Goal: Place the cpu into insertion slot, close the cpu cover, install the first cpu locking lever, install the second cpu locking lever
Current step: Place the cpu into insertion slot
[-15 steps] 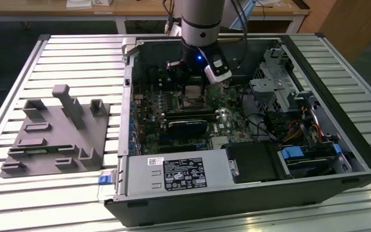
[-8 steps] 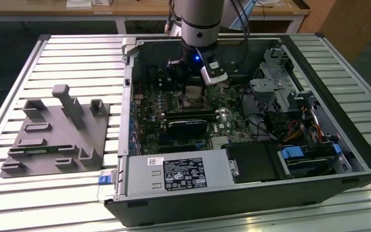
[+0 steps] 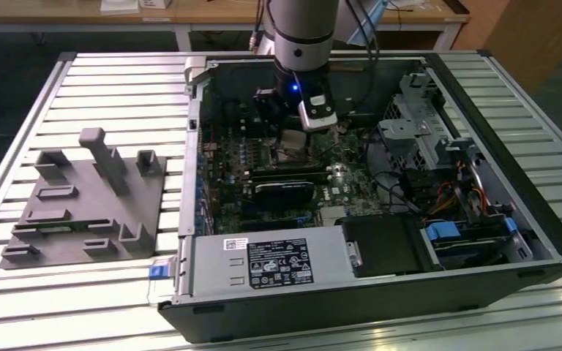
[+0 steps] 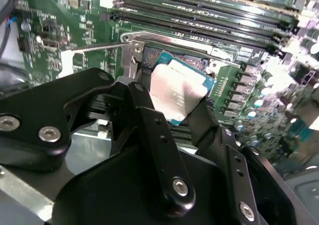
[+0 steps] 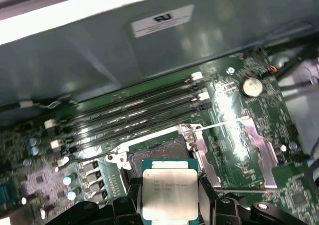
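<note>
We find the gripper clamped on the cpu, holding it just above the insertion slot. We judge this is step one, with the chip not yet seated. Seating it calls for squaring the chip's edges to the socket and lowering it gently. The first wrist view shows the cpu cover swung open beside the slot. The exterior view adds the whole open computer case.

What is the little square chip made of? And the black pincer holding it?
The cpu looks like metal on top: pale silver, smooth and slightly shiny, with a green board-like rim. The pincer shut on it looks like matte black metal or hard plastic, with silver screws; I can't tell which.
</note>
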Robot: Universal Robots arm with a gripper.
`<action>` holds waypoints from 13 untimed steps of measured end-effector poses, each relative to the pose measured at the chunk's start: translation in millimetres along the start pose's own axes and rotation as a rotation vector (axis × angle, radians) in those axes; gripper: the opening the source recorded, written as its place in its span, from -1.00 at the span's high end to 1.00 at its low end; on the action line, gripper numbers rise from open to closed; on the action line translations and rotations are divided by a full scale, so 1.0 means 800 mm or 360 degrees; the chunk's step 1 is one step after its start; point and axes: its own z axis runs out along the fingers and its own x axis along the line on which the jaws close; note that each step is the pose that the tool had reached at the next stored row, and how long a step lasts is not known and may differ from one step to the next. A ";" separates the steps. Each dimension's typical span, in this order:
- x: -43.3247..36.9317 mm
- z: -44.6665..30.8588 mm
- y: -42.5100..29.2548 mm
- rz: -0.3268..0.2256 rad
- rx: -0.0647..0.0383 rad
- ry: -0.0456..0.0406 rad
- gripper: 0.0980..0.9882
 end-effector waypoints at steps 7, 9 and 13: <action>0.000 0.0008 -0.0001 0.0199 0.0002 -0.0018 0.00; 0.000 0.0011 -0.0001 0.0257 0.0003 -0.0023 0.00; 0.000 0.0016 -0.0001 0.0363 0.0005 -0.0032 0.00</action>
